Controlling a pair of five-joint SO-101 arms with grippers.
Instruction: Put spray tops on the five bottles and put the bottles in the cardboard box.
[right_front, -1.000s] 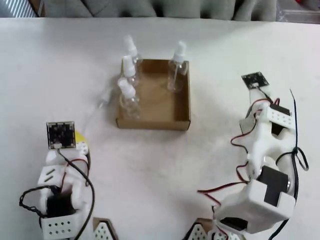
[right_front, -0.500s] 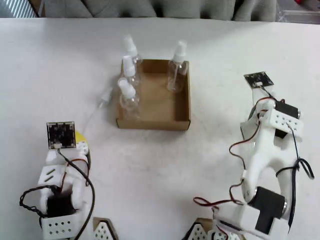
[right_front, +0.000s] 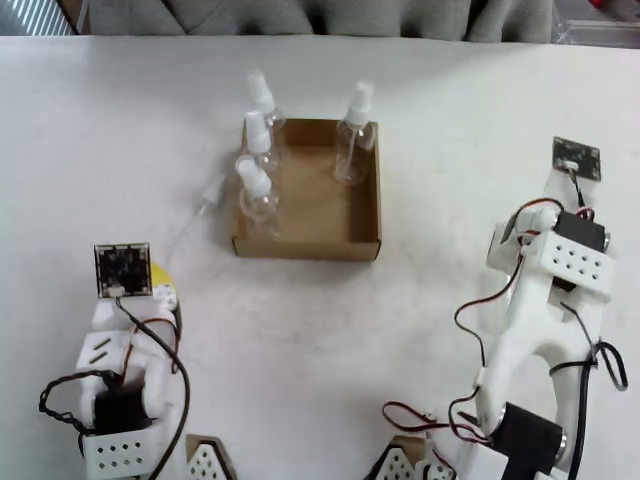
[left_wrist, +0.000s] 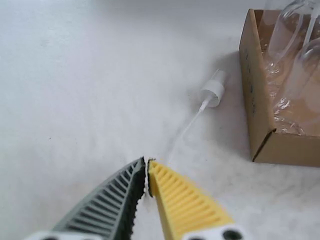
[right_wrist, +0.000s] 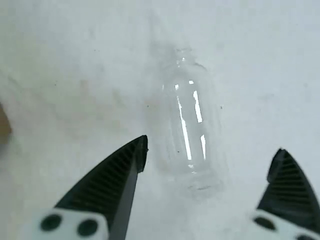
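A clear bottle (right_wrist: 192, 135) with no top lies on the white table, just ahead of my right gripper (right_wrist: 211, 151), whose black fingers stand open on either side of it. A loose white spray top (left_wrist: 212, 92) with its thin tube lies left of the cardboard box (right_front: 362, 243). My left gripper (left_wrist: 146, 169) is shut and empty, its tips near the tube's end. Several capped bottles stand at the box: three (right_front: 255, 190) along its left side, one (right_front: 352, 135) at the far right corner. In the high view the spray top (right_front: 207, 196) is beside the box's left wall.
The left arm (right_front: 120, 380) sits at the front left and the right arm (right_front: 545, 280) at the right side of the table. Open table lies between the arms and in front of the box. Grey fabric runs along the far edge.
The right arm has swung to the right, away from the box, and stretched out farther. The left arm, the box and the bottles have not moved.
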